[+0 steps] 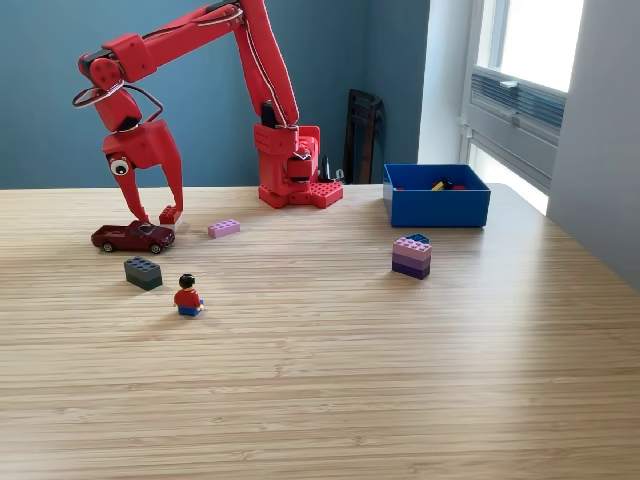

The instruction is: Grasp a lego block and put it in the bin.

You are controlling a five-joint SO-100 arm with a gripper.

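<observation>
The gripper (157, 212) hangs with its fingers spread apart, holding nothing, the red lego block (170, 214) touching one tip. The toy car (133, 237) at 7 o'clock may get knocked. The bin (436, 195) waits far at 3 o'clock

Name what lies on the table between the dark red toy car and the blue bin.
In the exterior view, a pink lego block lies between the toy car and the bin; a stack of pink and purple lego blocks stands nearer the bin.
</observation>
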